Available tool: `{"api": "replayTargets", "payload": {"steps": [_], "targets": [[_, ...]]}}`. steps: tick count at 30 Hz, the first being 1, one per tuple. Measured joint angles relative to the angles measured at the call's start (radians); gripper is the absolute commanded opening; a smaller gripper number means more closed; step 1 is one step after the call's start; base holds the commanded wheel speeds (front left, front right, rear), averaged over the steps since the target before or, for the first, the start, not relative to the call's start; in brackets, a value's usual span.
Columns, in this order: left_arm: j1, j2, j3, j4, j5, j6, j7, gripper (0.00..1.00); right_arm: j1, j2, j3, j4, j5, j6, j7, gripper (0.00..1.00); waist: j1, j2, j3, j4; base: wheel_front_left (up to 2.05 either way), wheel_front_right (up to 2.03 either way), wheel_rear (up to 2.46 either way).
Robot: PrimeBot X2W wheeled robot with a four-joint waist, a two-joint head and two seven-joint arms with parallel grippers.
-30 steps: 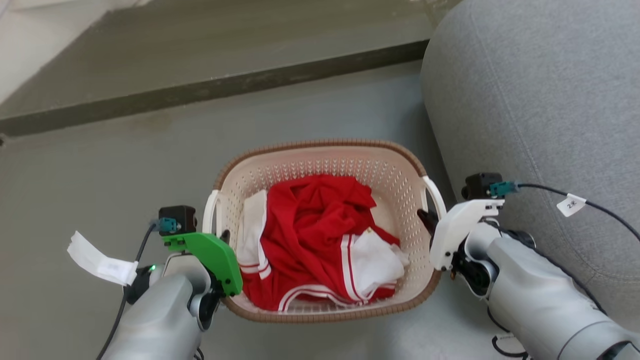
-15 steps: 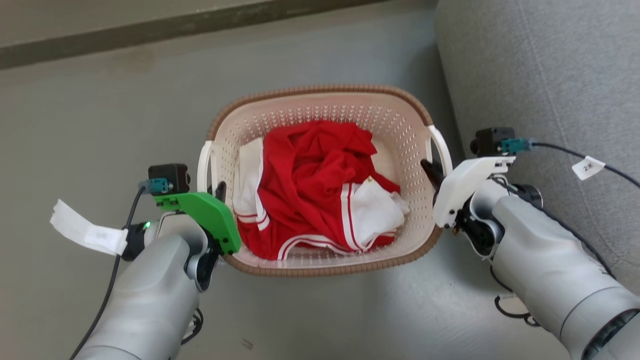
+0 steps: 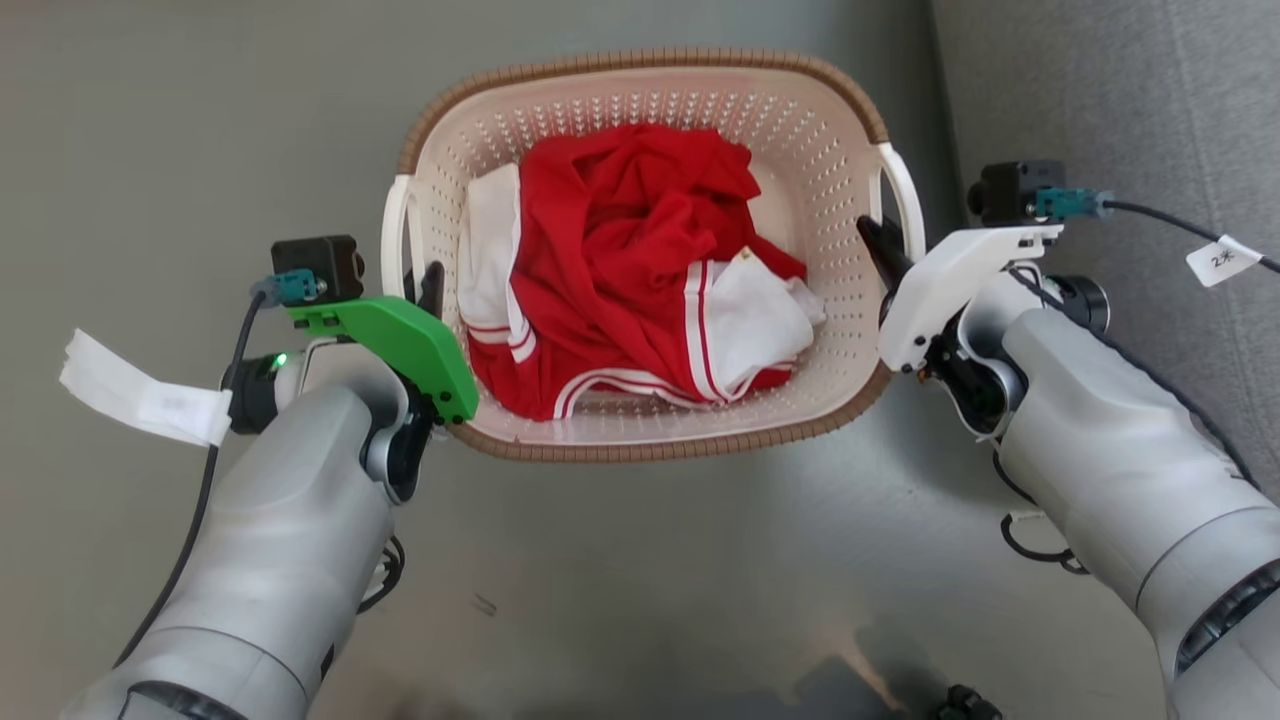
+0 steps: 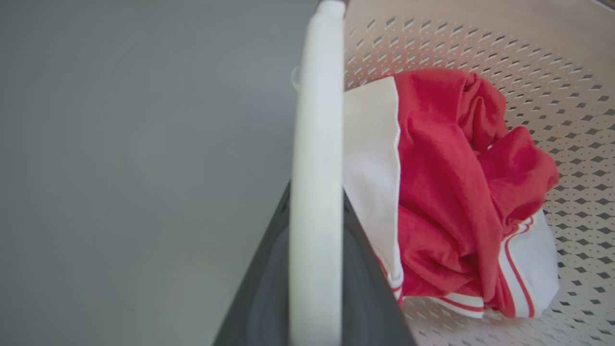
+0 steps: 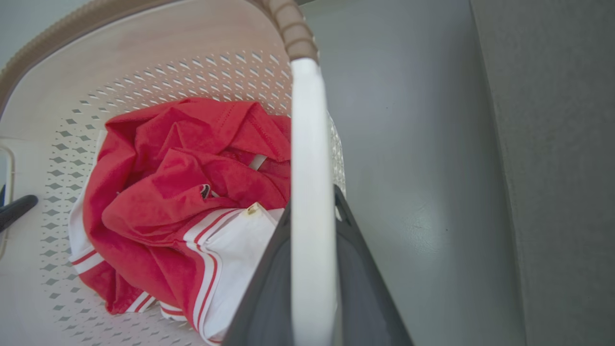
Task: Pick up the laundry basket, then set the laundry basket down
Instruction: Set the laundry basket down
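Jaws of the left gripper (image 3: pixel 432 285) are closed on the basket's (image 3: pixel 800 150) left handle (image 3: pixel 393 230); jaws of the right gripper (image 3: pixel 875 240) are closed on the right handle (image 3: pixel 905 190). In each wrist view the white handle bar runs up the middle with a dark finger (image 4: pixel 365 298) on either side of it.

Basket: cream-white plastic, rounded-rectangular. Walls are perforated in rows of small holes, with a plain band under the top edge. Brown woven-look rim (image 3: pixel 640 58) runs round the top and breaks at the two white handles on the short sides.

Contents: a crumpled red garment (image 3: pixel 620 230) with white stripe trim fills most of the bottom. White cloth (image 3: pixel 750 320) lies against it on the robot's right, and a white panel (image 3: pixel 490 250) sits at the left wall.

Position: the basket sits level between the two grippers, over grey floor (image 3: pixel 150 120), mouth up. Cannot tell whether it rests on the floor or hangs just above it.

Surroundings: grey upholstery (image 3: pixel 1150 100) is just beside the basket on the robot's right. White paper tags (image 3: pixel 140 400) hang off both wrist cables.
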State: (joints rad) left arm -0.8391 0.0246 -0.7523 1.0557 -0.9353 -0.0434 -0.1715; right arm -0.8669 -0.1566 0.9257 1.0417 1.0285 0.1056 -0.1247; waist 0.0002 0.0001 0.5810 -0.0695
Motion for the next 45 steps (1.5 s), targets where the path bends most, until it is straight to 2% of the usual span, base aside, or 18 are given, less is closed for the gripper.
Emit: {"api": "replayTargets", "payload": {"steps": [19,45], "targets": [[-0.132,0.001,0.008,0.005,0.015,0.001,-0.047,0.0,-0.13,-0.011,0.004,-0.001,-0.008,0.003,-0.066,0.0,-0.0001,0.0,0.23,0.01,0.0,0.0,0.0],[-0.249,-0.001,0.01,0.032,0.029,-0.007,-0.072,0.0,-0.237,-0.013,-0.003,0.02,-0.021,0.008,-0.114,0.0,-0.0001,0.0,0.4,0.006,0.0,0.0,0.0]]}}
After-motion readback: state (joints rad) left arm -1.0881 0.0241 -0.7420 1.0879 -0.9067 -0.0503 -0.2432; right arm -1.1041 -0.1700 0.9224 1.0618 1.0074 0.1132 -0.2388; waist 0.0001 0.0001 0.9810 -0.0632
